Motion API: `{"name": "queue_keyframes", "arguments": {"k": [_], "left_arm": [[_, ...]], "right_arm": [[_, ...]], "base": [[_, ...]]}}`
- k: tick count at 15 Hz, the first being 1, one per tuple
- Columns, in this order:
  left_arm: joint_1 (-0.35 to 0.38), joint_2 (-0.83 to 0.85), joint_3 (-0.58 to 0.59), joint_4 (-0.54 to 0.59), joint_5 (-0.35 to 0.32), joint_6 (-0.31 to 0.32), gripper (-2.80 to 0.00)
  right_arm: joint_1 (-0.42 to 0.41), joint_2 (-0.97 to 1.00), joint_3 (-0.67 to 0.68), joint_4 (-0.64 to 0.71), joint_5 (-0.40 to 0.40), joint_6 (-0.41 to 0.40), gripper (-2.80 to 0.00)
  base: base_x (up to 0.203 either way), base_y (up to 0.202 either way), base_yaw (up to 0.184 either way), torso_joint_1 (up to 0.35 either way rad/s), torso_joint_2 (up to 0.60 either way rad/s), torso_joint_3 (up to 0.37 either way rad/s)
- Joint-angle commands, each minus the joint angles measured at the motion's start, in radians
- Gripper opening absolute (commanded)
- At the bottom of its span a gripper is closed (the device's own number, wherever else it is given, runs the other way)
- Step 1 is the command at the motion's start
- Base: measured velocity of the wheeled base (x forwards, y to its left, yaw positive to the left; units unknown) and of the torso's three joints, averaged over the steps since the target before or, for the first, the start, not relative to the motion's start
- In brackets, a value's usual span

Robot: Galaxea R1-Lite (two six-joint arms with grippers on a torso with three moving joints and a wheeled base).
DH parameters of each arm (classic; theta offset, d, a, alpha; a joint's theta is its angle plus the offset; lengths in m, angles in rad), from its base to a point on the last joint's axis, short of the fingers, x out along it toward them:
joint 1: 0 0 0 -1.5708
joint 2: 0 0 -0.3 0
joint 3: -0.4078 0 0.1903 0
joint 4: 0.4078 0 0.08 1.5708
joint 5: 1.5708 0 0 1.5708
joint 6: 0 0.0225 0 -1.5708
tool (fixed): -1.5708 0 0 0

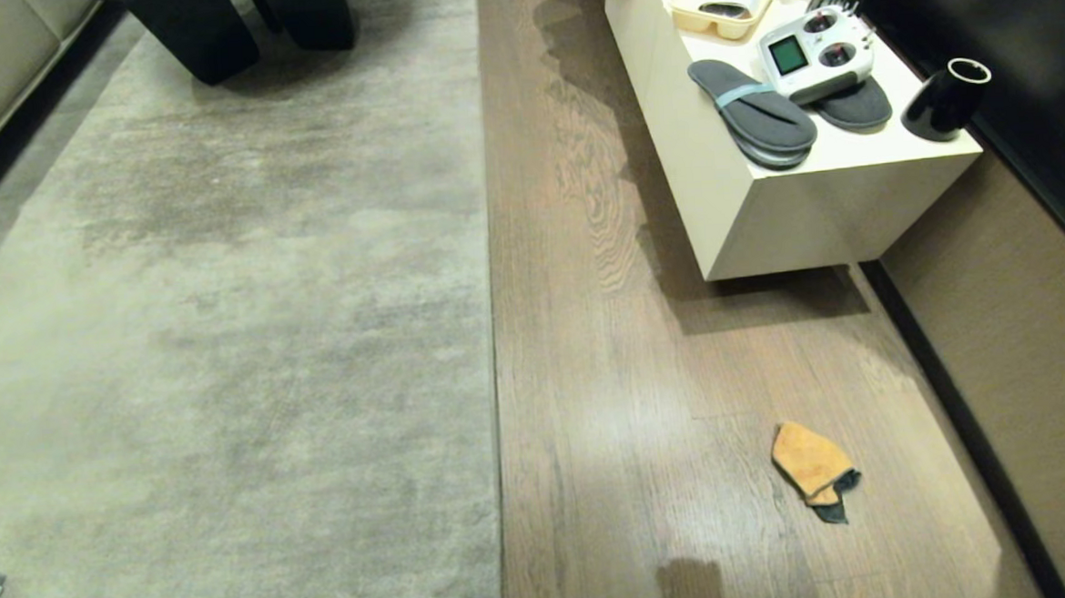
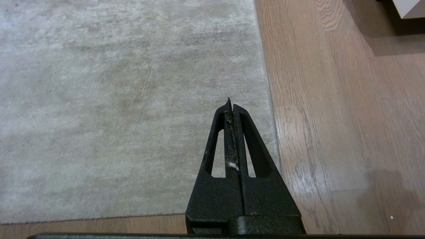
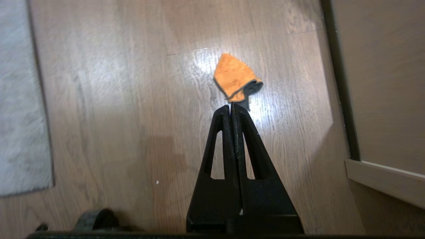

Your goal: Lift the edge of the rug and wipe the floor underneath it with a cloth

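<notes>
The rug edge (image 1: 493,337) lies flat along the floor (image 1: 609,377), running straight away from me. The orange-yellow cloth (image 1: 810,468), with a dark corner, lies crumpled on the planks to the right, near the wall. In the right wrist view my right gripper (image 3: 231,105) is shut and empty, hanging above the floor (image 3: 116,99) with its tips just short of the cloth (image 3: 233,77). My left gripper (image 2: 231,103) is shut too, with some lint between its fingers. It hovers over the rug close to the rug edge (image 2: 265,83).
A low white cabinet (image 1: 783,213) stands at the right, carrying grey slippers (image 1: 752,114), a remote controller (image 1: 816,54), a tray (image 1: 722,2) and a black cup (image 1: 946,100). A dark baseboard (image 1: 957,404) runs along the right wall. Black furniture legs (image 1: 200,34) stand on the rug's far end.
</notes>
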Motion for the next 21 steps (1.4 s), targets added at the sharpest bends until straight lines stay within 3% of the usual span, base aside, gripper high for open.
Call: {"name": "queue_keyframes", "arguments": {"k": [1,4,8,13,21], "left_arm": [[0.001,0.0,0.0,0.0,0.0,0.0,-2.8],[0.001,0.0,0.0,0.001,0.0,0.0,-2.8],[0.001,0.0,0.0,0.001,0.0,0.0,-2.8],[0.001,0.0,0.0,0.0,0.0,0.0,-2.8],[0.001,0.0,0.0,0.0,0.0,0.0,-2.8]], "right_arm": [[0.027,-0.202,0.026,0.096,0.001,-0.006,-2.8],[0.033,-0.386,0.028,0.287,0.0,-0.018,-2.8],[0.039,-0.609,0.029,0.441,0.021,-0.029,-2.8],[0.044,-0.837,0.029,0.473,0.039,-0.026,-2.8],[0.044,-0.842,0.029,0.474,0.034,-0.023,-2.8]], "base": [[0.0,0.0,0.0,0.0,0.0,0.0],[0.0,0.0,0.0,0.0,0.0,0.0],[0.0,0.0,0.0,0.0,0.0,0.0],[0.0,0.0,0.0,0.0,0.0,0.0],[0.0,0.0,0.0,0.0,0.0,0.0]]}}
